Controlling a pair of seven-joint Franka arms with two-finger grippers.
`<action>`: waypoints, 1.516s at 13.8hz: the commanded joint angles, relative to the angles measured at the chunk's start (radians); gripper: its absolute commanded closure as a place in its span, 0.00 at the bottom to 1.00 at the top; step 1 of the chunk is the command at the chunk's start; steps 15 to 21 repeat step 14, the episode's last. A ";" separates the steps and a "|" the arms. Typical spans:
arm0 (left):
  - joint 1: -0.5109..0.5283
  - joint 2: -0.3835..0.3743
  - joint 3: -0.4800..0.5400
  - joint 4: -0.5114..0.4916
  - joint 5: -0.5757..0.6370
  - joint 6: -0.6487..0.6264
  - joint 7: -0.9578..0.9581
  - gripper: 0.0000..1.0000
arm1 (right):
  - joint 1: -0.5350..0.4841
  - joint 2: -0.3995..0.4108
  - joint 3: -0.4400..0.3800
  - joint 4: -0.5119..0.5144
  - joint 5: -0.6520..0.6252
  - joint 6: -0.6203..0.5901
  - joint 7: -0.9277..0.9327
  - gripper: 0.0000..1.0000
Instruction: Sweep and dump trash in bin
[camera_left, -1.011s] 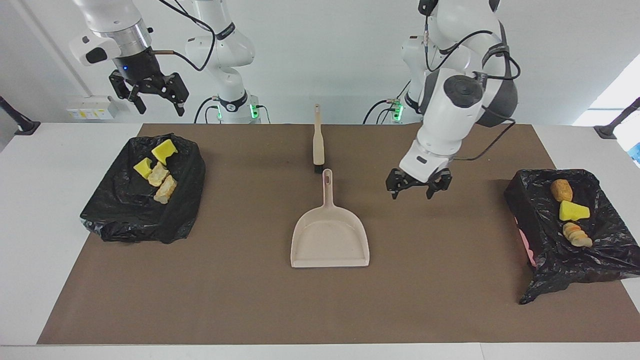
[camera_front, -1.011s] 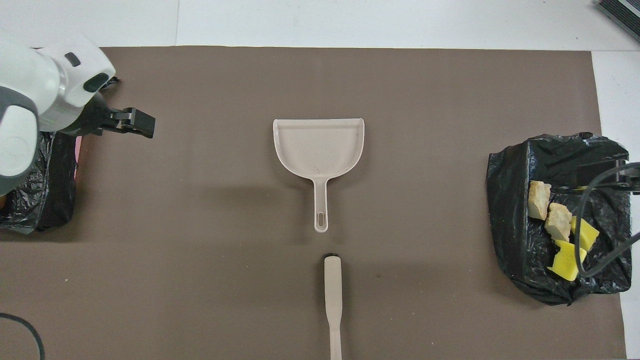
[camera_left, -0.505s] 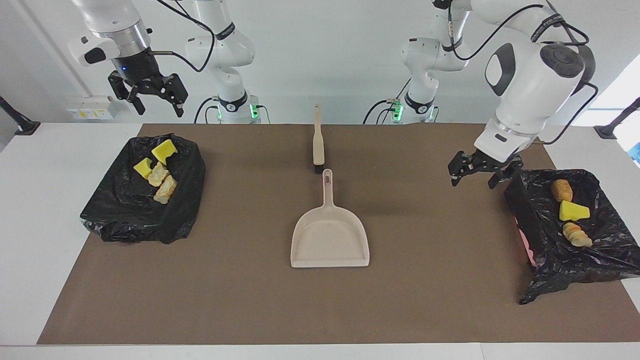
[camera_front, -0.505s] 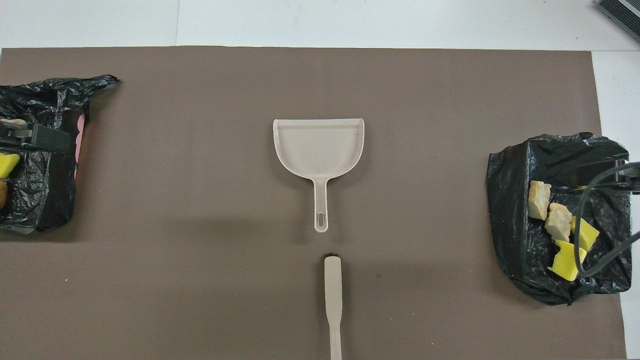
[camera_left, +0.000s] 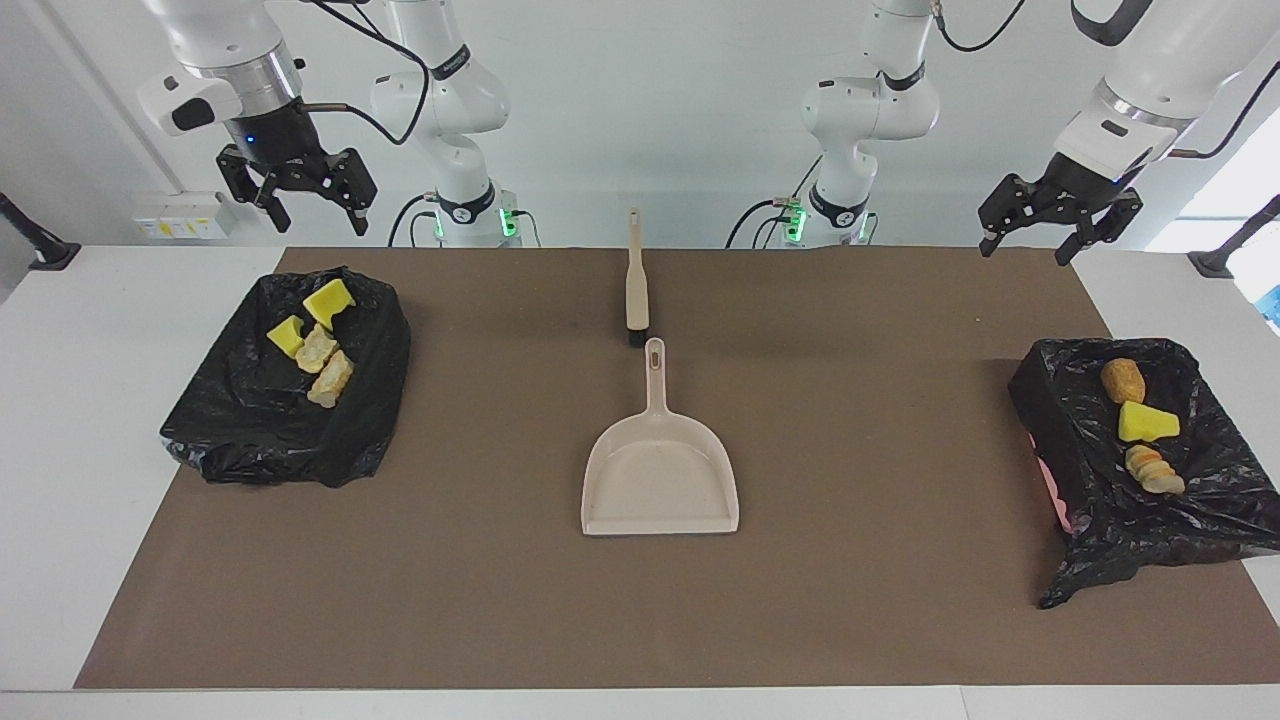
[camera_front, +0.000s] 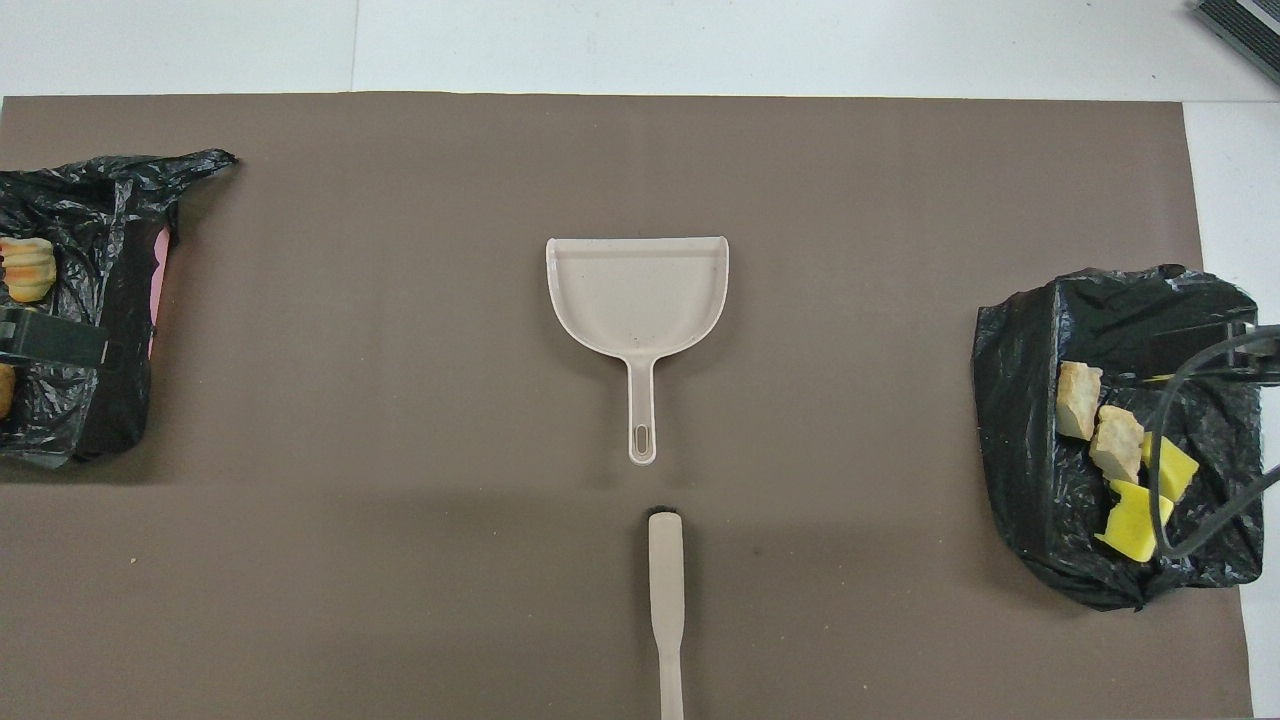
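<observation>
Facing view gives us what the overhead view cannot: both grippers whole, raised in the air. We see the left gripper (camera_left: 1058, 222) high over the left arm's end of the table, fingers spread wide, holding nothing. We see the right gripper (camera_left: 298, 193) high over the right arm's end, just above the bin there, also spread wide and empty. From overhead we catch only a dark part of the left gripper at the frame's edge and a cable over the other bin.

We find the trash already in two black-bagged bins. The bin at the right arm's end (camera_left: 250, 440) holds yellow sponge chunks (camera_left: 328, 302) and pale bread pieces (camera_left: 330, 380). The bin at the left arm's end (camera_left: 1100, 520) holds a brown pastry piece (camera_left: 1123, 380), a yellow sponge wedge (camera_left: 1146, 423) and a ridged bread piece (camera_left: 1152, 470); overhead cuts this bin off and shows only part of it.

Mid-table, we see the beige dustpan (camera_left: 660, 470) lying flat on the brown mat (camera_left: 480, 600), its handle toward the robots. The beige brush (camera_left: 636, 285) lies nearer the robots, in line with that handle, close to it but apart
</observation>
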 joint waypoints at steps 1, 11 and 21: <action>0.009 -0.024 -0.005 -0.035 0.015 -0.003 0.015 0.00 | -0.011 -0.016 0.004 -0.025 -0.009 0.022 -0.021 0.00; 0.010 -0.024 -0.005 -0.034 0.015 -0.012 0.006 0.00 | -0.013 -0.018 0.004 -0.028 -0.008 0.017 -0.019 0.00; 0.010 -0.024 -0.005 -0.034 0.015 -0.012 0.004 0.00 | -0.013 -0.018 0.004 -0.027 -0.008 0.014 -0.019 0.00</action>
